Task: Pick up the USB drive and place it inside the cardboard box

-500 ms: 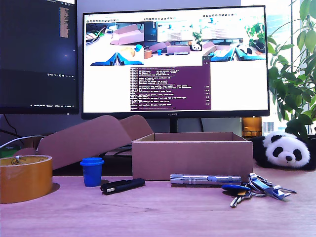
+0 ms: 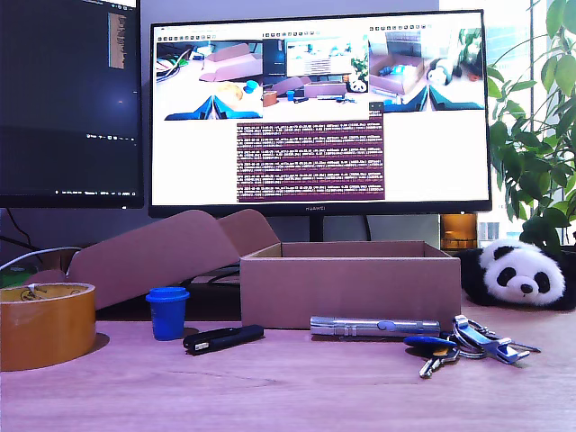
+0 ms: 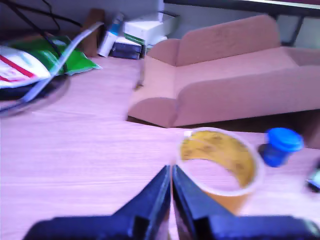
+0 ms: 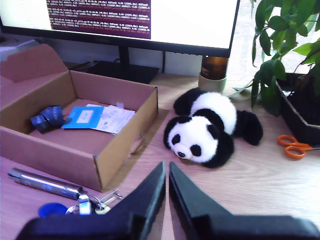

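Observation:
The USB drive, a slim glossy black stick, lies on the desk between the blue cup and the cardboard box in the exterior view. The box is open-topped, and the second wrist view shows papers and small blue items on its floor behind its near wall. My first gripper is shut on nothing, above the desk just short of a yellow tape roll. My second gripper is shut and empty, hovering between the box corner and a panda toy. Neither gripper shows in the exterior view.
A silver tube and a bunch of keys lie in front of the box. The tape roll stands at the exterior view's left. Orange scissors and a potted plant sit beyond the panda. Monitors stand behind.
Nothing on the desk has moved. Only the monitor's text and its small camera pictures differ.

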Motion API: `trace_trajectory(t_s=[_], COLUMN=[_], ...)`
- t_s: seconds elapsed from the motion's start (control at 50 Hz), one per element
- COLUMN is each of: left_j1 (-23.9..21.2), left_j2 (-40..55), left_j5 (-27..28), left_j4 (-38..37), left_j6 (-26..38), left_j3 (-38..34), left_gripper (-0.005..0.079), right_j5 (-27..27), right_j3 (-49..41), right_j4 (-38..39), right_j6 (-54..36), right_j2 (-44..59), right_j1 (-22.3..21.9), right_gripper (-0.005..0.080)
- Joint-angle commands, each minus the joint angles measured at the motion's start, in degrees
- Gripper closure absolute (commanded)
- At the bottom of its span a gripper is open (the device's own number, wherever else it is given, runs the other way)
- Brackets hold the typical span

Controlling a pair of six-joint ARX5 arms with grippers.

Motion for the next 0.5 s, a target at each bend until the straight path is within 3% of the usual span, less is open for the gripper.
trace_trajectory(t_s=[0.0, 0.2, 0.48], left_j1=[0.04, 0.04, -0.39], left_j2=[0.48, 0.48, 0.48], left_j5=[2.14, 12.74, 21.79], left_j4=[1.81, 5.97, 6.14], left_j6=[-0.5, -0.2, 0.74], left_j3=[-0.61, -0.61, -0.61], left_gripper=[0.0764, 0.0764, 0.0764], right_j5=[-0.68, -0.79, -2.34], right_j3=[-0.2, -0.2, -0.2], right_j4=[0.83, 1.53, 2.19], right_j6=[3.23, 5.29, 5.97], right_j2=[0.02, 0.02, 0.04], right_j1=[0.17, 0.17, 0.17], right_gripper=[0.0765, 0.0765, 0.0765])
